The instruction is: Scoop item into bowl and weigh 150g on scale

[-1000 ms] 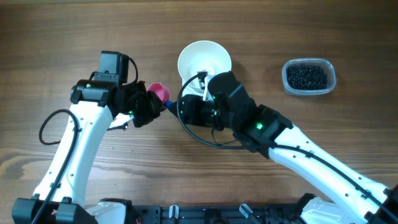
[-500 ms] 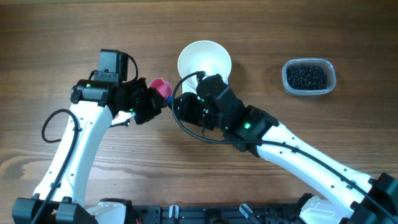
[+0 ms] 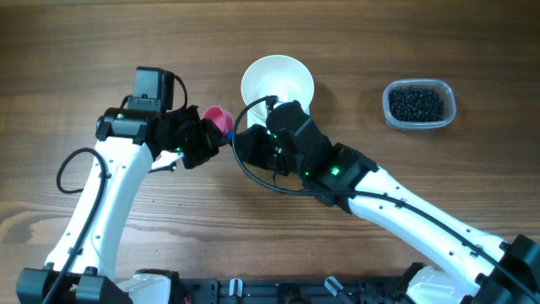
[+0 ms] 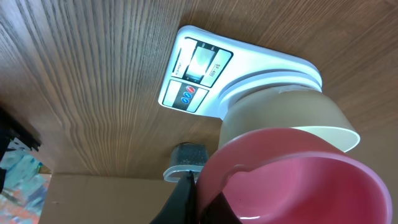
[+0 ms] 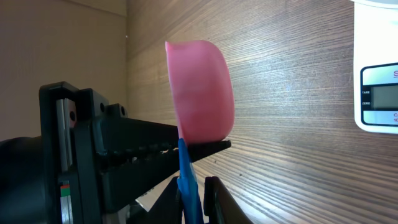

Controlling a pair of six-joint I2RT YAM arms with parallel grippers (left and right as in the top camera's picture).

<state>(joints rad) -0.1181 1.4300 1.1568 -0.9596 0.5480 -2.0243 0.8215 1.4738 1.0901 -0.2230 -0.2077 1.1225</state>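
The pink plastic scoop [image 3: 218, 121] is held clamped in the left gripper [image 3: 205, 142], whose arm is bent inward from the left, wrist turned toward the table's middle. The right gripper [image 3: 242, 143] is set opposite on a long, low-stretched arm, its fingers placed either side of the scoop's thin blue handle [image 5: 186, 180]; whether it is pressed cannot be told. Just beyond, the smooth round white bowl [image 3: 277, 80] is seen standing on the flat white scale [image 4: 199, 74]. The item [image 3: 415, 103], small dark round pieces, is seen lying in a clear plastic container [image 3: 452, 103], well apart to the right on the grained wooden table [image 3: 422, 34].
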